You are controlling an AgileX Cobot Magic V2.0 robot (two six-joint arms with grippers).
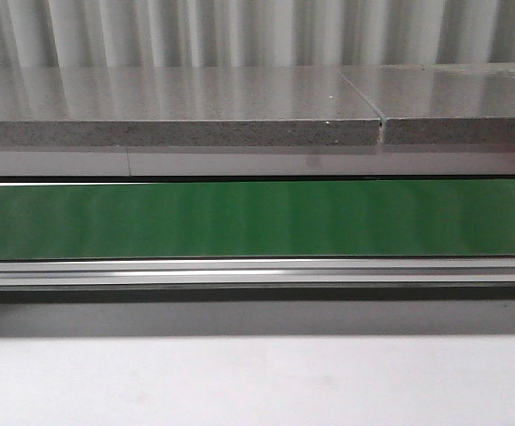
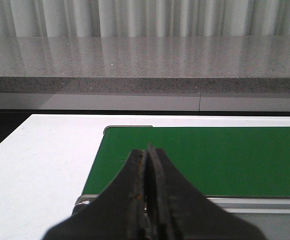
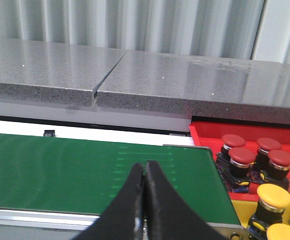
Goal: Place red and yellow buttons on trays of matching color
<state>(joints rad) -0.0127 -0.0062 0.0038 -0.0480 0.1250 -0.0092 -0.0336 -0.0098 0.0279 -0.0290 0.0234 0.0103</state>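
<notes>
Buttons are already sorted from what I can see: red buttons [image 3: 257, 152] sit in the red tray [image 3: 205, 131], yellow buttons [image 3: 274, 196] in the yellow tray [image 3: 239, 206]. Green belt [image 1: 257, 217] is bare, so both left fingers [image 2: 147, 155] and right fingers [image 3: 144, 172] hang pressed together, probably waiting.

Buttons and trays beside a green conveyor belt

Four red buttons [image 3: 242, 156] sit in one red tray [image 3: 205, 134]; one yellow button is fully visible in one yellow tray [image 3: 237, 206], with more at the frame edge. One green belt [image 1: 257, 218].
</notes>
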